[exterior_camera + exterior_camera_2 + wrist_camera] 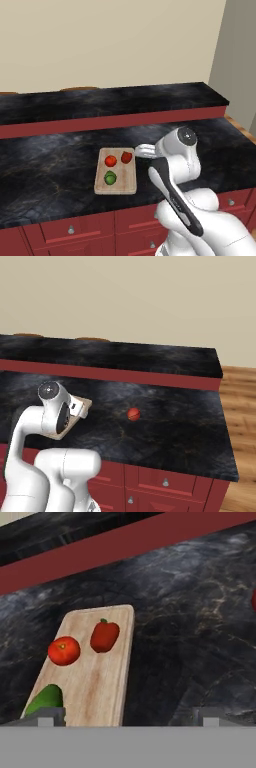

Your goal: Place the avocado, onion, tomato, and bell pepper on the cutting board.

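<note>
Hand view is looking down at the pale light-wood rectangular cutting board, which is carrying the smooth orange-red tomato, the blocky deep red bell pepper at its 2 o'clock, and the bright green avocado at its 6 o'clock. The two-finger gripper is hanging wide open, gripping nothing. The pinkish-red round onion is sitting on the black marbled counter, well apart at the board's 3 o'clock.

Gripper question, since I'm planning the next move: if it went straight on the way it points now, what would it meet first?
Probably the bare black countertop just right of the cutting board; the open gripper centres near the board's edge, so depth leaves that uncertain.
</note>
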Available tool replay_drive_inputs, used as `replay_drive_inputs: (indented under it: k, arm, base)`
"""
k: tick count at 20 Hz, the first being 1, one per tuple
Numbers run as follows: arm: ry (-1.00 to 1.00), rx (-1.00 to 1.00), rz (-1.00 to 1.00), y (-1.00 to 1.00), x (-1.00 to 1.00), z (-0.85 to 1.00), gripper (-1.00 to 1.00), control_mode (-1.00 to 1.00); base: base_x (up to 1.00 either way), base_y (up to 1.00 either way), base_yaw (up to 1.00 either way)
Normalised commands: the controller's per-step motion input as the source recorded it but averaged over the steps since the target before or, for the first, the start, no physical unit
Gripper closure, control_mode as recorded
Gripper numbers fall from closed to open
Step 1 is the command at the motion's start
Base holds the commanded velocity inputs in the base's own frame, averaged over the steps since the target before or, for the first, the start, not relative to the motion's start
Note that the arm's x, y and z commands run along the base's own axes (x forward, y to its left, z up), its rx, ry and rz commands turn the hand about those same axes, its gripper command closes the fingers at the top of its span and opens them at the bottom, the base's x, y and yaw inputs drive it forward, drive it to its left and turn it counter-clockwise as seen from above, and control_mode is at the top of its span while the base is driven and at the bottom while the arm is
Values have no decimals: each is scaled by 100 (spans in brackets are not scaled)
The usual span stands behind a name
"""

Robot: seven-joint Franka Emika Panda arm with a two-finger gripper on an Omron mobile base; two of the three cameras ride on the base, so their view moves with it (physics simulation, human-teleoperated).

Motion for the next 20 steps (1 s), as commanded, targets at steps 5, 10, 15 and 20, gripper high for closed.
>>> replay_drive_inputs:
  k: [5,10,15,20]
  arm:
    - [1,0,0,-55,17,10,-100,-100]
    - [4,0,0,-47,28,1,-100,-100]
    - [6,-10,0,-29,28,0,-100,-100]
    - [9,-11,0,-25,27,0,-100,-100]
  base:
    - [0,0,0]
    - [0,0,0]
    - [0,0,0]
    - [0,0,0]
